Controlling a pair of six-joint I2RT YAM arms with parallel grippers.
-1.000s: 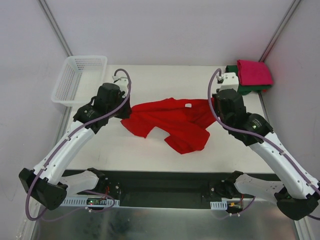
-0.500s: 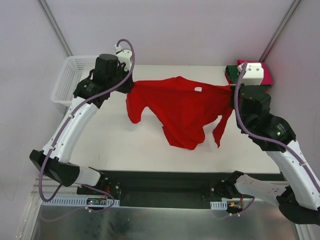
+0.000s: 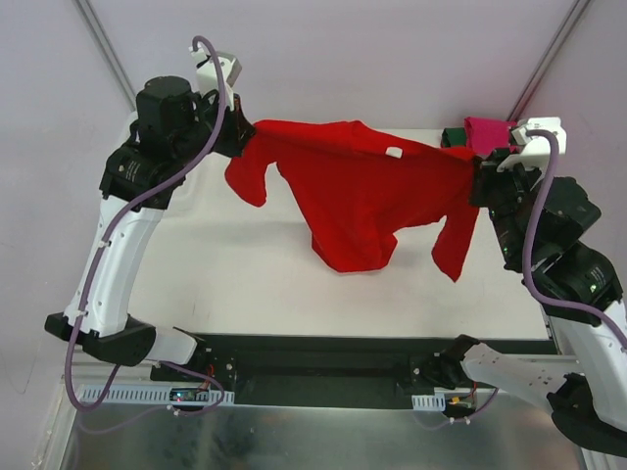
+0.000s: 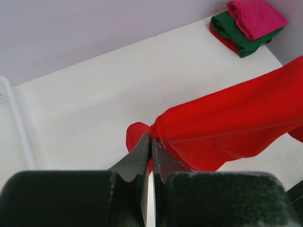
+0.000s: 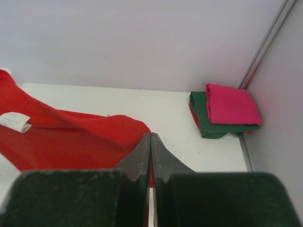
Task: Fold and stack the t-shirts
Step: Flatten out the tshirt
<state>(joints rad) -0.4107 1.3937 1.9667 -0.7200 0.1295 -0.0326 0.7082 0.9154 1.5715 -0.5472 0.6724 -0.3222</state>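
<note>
A second ago the red t-shirt (image 3: 358, 191) hung slack over the middle of the desk (image 3: 235, 284), with both claws holding it. Now it is lifted higher and stretched wide between them, and both arms have swung up and outward. The shirt's collar edge runs taut from 10 o'clock to 2 o'clock, with its white tag (image 3: 394, 152) showing. The body and both sleeves droop toward 6 o'clock. I cannot tell whether the hem touches the desk.

The desk is plain white, boxed in by pale walls. At its 1 o'clock corner sits a folded pile, the pink t-shirt (image 5: 232, 104) on top of the green t-shirt (image 5: 208, 125). A white mesh basket (image 4: 9, 127) stands off the 10 o'clock corner, mostly hidden behind the left arm.

The left arm rears tall from its base at 7 o'clock. The left claw (image 4: 150, 139) is pinched fully together on a bunch of red cloth at one shoulder. The right arm rises from 5 o'clock, and the right claw (image 5: 150, 137) is likewise squeezed tight on the other shoulder.
</note>
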